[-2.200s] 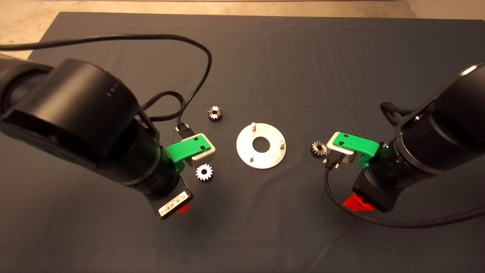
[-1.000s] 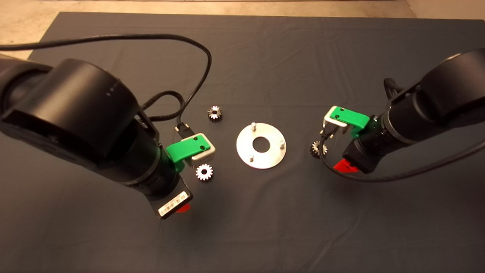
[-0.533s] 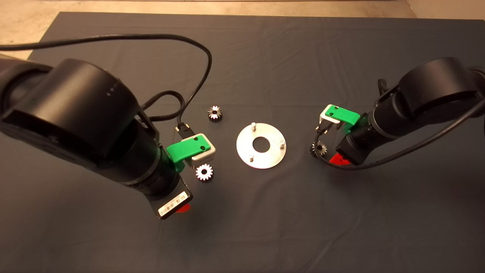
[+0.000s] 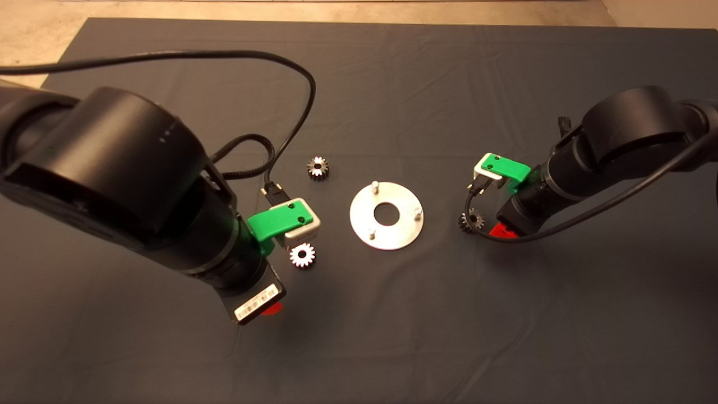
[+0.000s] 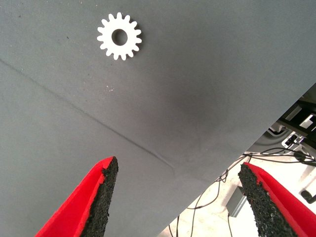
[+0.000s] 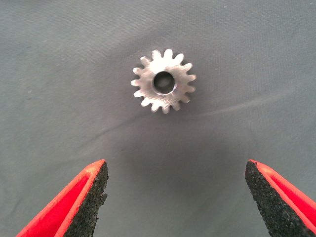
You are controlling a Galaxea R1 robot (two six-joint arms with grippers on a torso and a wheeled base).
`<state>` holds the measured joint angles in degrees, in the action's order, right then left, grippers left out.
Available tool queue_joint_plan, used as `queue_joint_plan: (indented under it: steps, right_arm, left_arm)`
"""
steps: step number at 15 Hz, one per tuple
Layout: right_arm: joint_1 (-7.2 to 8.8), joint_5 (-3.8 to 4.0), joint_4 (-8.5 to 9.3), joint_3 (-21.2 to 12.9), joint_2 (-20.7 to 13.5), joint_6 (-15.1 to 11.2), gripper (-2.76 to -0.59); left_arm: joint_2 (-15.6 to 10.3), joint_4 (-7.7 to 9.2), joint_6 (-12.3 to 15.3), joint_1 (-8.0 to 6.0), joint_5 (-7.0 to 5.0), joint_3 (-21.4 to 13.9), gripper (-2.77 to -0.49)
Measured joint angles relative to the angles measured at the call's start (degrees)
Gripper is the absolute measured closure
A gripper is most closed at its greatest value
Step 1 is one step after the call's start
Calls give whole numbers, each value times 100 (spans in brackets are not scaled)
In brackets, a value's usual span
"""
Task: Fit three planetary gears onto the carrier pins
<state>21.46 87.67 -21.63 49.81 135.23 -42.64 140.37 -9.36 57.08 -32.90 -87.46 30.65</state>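
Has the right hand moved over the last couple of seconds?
Yes. Judged against the fixed disc, the right hand has swung up the picture and toward the disc, now poised open over the gear beside the disc's right edge.

The mat (image 4: 392, 84) is dark grey and plain. The disc (image 4: 387, 230) is shiny silver, and so are its three pins (image 4: 374, 184). The three gears (image 4: 317, 168) are silver-grey; one looks almost white (image 5: 119, 36). Both arms (image 4: 112, 185) are black. Each claw has red fingers (image 6: 84, 197) with black pads, and green parts (image 4: 277, 220) sit above. The cables (image 4: 168, 56) are black. The floor (image 4: 33, 22) is tan.
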Motion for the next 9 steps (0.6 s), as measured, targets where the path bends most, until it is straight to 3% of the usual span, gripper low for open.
queue_joint_plan:
  steps: [4, 9]
  right_arm:
    - [-209, -2, -29, 71, 5, 17, -206]
    - [-278, 0, -110, 171, 37, 20, -206]
  left_arm:
    - [15, 0, -11, 0, 0, -2, -176]
    - [45, 0, -13, 2, 0, -15, -176]
